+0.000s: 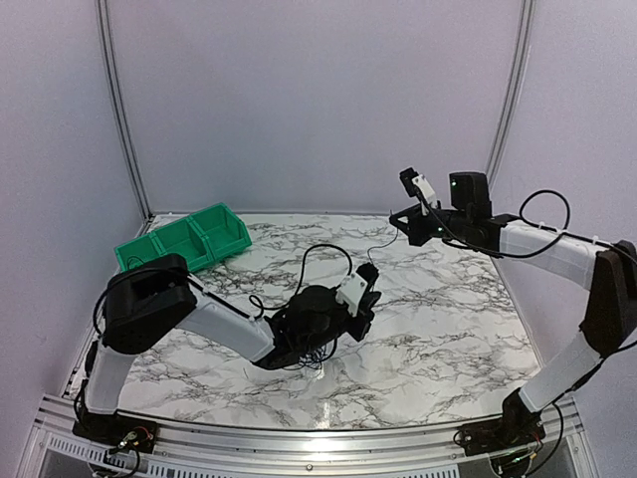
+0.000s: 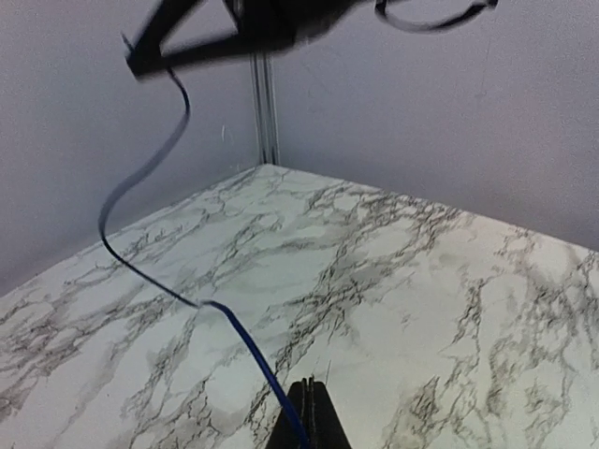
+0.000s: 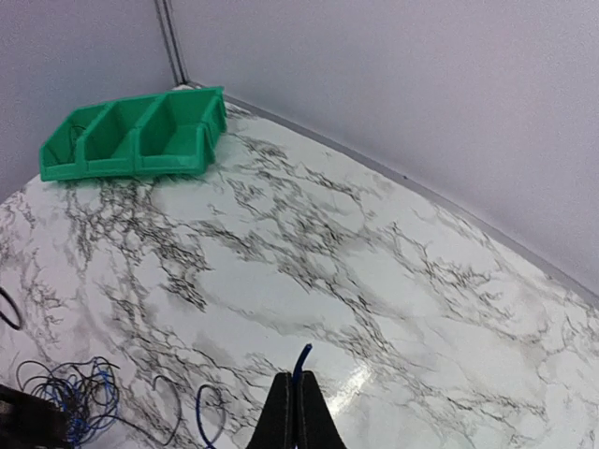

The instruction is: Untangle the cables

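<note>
My jaws are black; the cables [image 2: 245, 344] blue and black; the table [image 3: 393, 281] white marble with grey veins; the bin [image 3: 168, 159] green.

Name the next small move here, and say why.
Probably open the right gripper and leave the cable to the left gripper: both are shut on the same blue cable, which sags slack between them, while the knot lies on the table.

Plain pale lilac walls [image 1: 318, 100]; metal corner posts [image 1: 121, 110]; white black-veined marble tabletop [image 1: 448, 329], soft glare.
</note>
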